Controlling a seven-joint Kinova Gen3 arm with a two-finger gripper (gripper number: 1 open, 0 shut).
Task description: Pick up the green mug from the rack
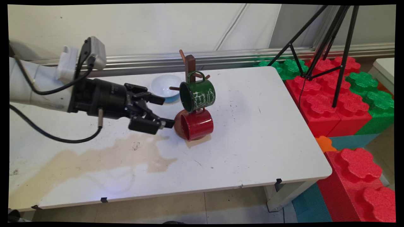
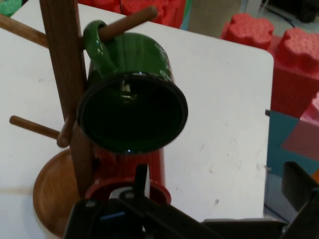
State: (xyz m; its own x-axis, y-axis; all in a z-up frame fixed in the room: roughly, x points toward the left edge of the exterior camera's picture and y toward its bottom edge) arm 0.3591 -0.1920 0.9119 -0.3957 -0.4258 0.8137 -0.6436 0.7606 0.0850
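The pincer reaches in slanting down from the desk's left side, well above the surface, with its fingers apart: one fingertip points toward the far edge and the other sits close to the rim of the red mug. In the hand view one finger seems to stand right at that mug's mouth, perhaps just inside it, though I cannot tell whether it touches. It grips nothing.

Below the pincer the arm's pale brown shadow spreads over the desk toward the near left corner. Behind the pincer, toward the far edge, stands one white bowl with a blue outside.

Just right of the fingertips hangs the red mug by its handle, with its open mouth turned to the pincer and its long axis running left to right (so the pincer looks almost straight into it). It hangs from a lower peg of the wooden mug tree, above the tree's round base.

Directly above the red mug, one green mug hangs by its handle from a peg of the tree, mouth also tilted toward the pincer, its lower side just above or touching the red one.

The count: two mugs, one bowl, one mug tree. Off the desk's right edge are stacked red and green foam blocks and a black tripod.
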